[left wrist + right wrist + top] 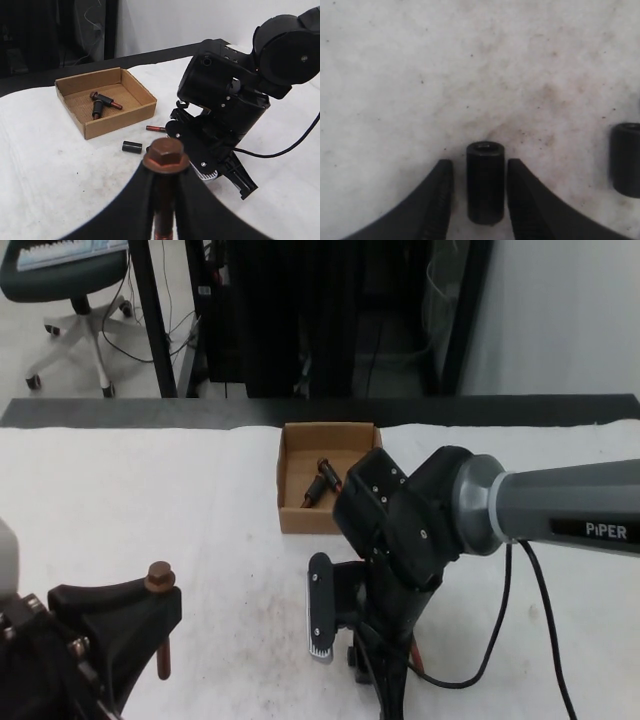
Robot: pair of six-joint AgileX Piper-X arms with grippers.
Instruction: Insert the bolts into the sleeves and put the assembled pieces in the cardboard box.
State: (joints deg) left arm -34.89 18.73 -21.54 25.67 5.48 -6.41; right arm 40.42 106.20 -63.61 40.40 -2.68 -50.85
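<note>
Bright, even light falls from above on the white surface point(120, 500), without glare; shadows there are soft and barely marked. The bolt point(165, 154) carries a dull sheen on its head, the cardboard box point(90, 82) is lightly shaded inside, and the racks point(300, 310) behind are dark.

Counter point(120, 490) w/ white cloth cover, brownish specks approx. mid-counter; dark strip point(200, 410) along its far edge. Beyond it: pale floor point(60, 380), office chair point(60, 280) on wheeled star base at far left, thin cables point(135, 330) trailing over floor beside it. Black post point(152, 315) next to chair, then dark rack point(300, 310) in the center. White wall point(560, 320) at far right. Light soft & even.
</note>
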